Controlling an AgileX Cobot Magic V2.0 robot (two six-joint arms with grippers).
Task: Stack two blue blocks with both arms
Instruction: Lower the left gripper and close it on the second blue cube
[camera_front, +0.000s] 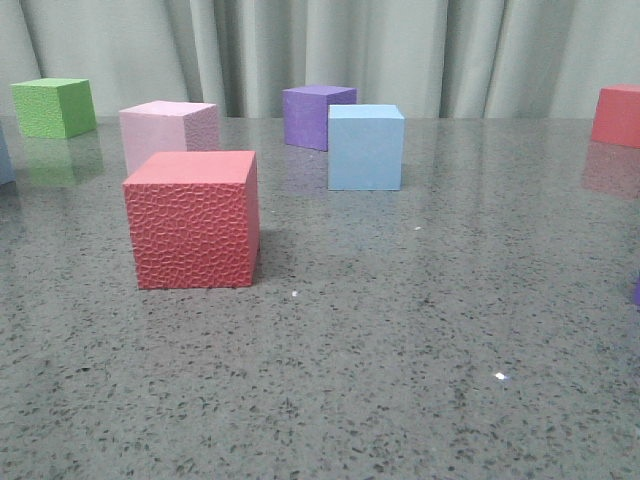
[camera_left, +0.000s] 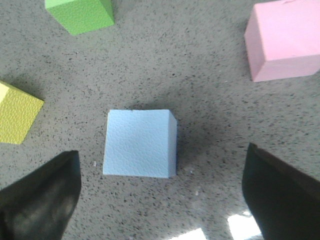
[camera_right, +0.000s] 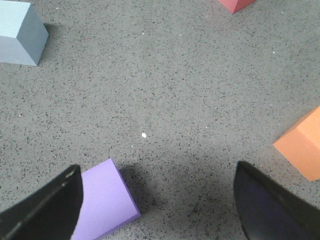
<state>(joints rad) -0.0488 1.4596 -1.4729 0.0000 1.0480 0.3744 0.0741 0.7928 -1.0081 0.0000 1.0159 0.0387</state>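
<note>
Blue block (camera_left: 140, 143) lies between the spread left gripper (camera_left: 162, 197) fingers, untouched.

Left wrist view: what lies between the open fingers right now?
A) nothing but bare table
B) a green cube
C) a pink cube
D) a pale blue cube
D. The blue block sits on the table centred ahead of the left gripper, whose fingers stand wide apart and clear of it; the green cube and pink cube lie farther off.

A blue block (camera_left: 140, 143) sits untouched between the wide-spread tool (camera_left: 160, 195) fingers.
</note>
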